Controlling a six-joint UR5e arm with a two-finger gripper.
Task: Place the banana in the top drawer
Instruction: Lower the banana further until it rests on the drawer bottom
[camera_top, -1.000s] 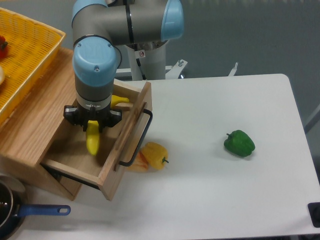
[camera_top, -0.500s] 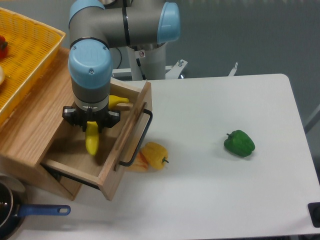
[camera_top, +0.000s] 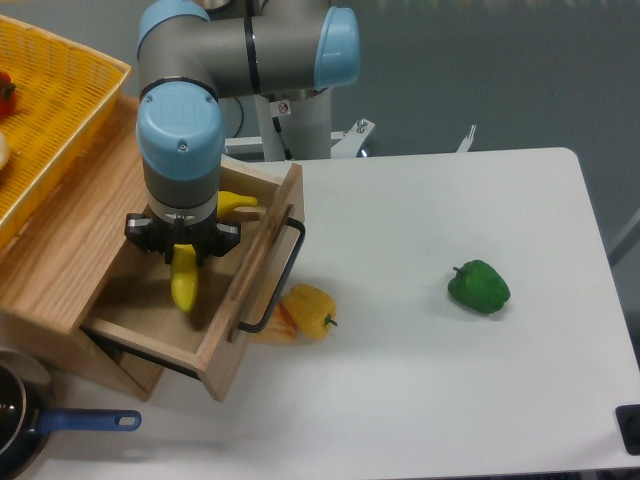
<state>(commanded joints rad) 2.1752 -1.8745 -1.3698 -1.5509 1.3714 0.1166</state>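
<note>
Against the picture half a second back almost nothing has changed: the arm sits in the same spot over the open top drawer (camera_top: 215, 335), perhaps a hair to the right, and the banana (camera_top: 185, 283) hangs at the same height. A full second back the arm stood a little further right, so it has drifted left and then stopped.

The gripper (camera_top: 183, 250) is closed on the banana, pinching it near the middle; the lower end of the fruit points down into the drawer, and its upper end pokes out to the right behind the wrist. Whether the tip touches the drawer floor cannot be told, since the front panel and the arm block the view. The gripper's fingers are mostly hidden under the wrist.

On the counter (camera_top: 430, 380), a yellow pepper (camera_top: 310, 310) lies just beside the drawer's black handle (camera_top: 275, 285); a green pepper (camera_top: 479, 286) sits well apart to the right. A yellow basket (camera_top: 50, 110) on the cabinet is cut off at the left edge, and a pan with a blue handle (camera_top: 85, 421) is cut off at the lower left corner.
</note>
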